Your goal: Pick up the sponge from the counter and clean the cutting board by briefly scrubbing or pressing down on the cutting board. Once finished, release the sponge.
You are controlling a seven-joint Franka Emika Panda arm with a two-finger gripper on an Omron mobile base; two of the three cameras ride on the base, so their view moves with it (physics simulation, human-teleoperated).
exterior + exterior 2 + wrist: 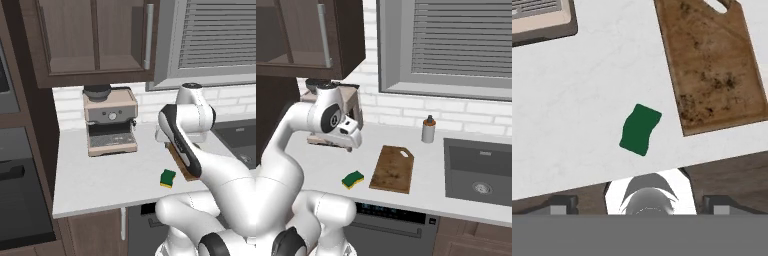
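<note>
The sponge (168,178) (352,179) lies green face up on the counter (100,170) near its front edge; in the hand view the sponge (640,129) sits just left of centre. To its right lies the brown cutting board (392,169) (712,65), stained with dark specks; in the left base view my arm partly covers the cutting board (181,167). My gripper (639,204) hangs well above the counter, over its front edge. It is open and holds nothing, with its fingertips (562,204) set wide apart.
A coffee machine (110,122) (537,20) stands at the back left of the counter. A small bottle (428,130) stands by the wall behind the board, and a sink (481,170) lies to the right. Cabinets hang overhead.
</note>
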